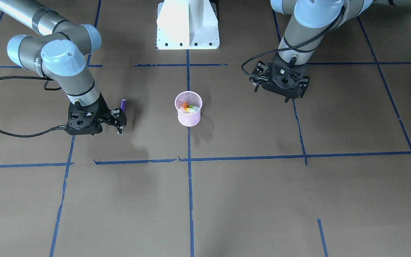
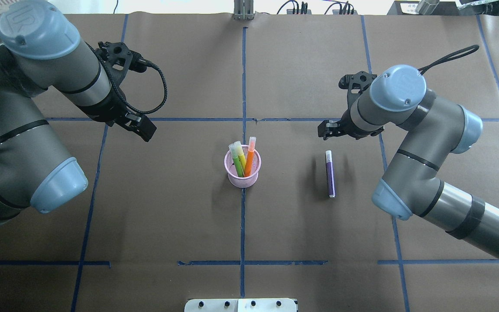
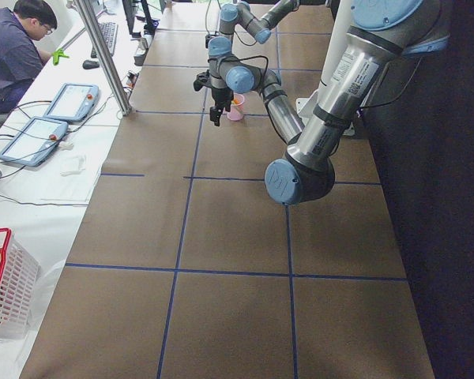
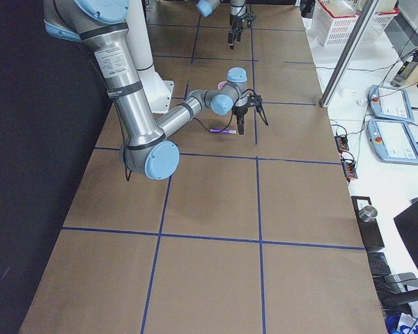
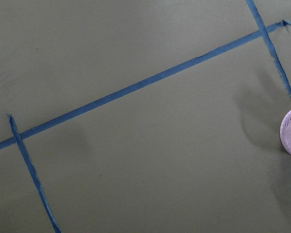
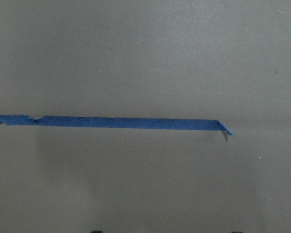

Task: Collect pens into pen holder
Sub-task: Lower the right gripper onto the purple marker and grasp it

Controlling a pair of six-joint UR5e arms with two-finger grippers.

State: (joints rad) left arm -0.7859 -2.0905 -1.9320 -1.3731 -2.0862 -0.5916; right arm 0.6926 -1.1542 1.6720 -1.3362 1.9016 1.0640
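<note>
1 holder (image 2: 242, 178) | 3 pens (image 2: 250, 156) in it | 1 purple pen (image 2: 329, 173) on tbl (image 2: 301, 225)

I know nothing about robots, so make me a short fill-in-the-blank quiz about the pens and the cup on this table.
1. The pen holder is a mesh cup coloured ___.
2. The pens standing inside it number ___.
3. The loose pen lying flat on the table, outside the cup, is coloured ___.

Missing words: pink; three; purple.
</note>
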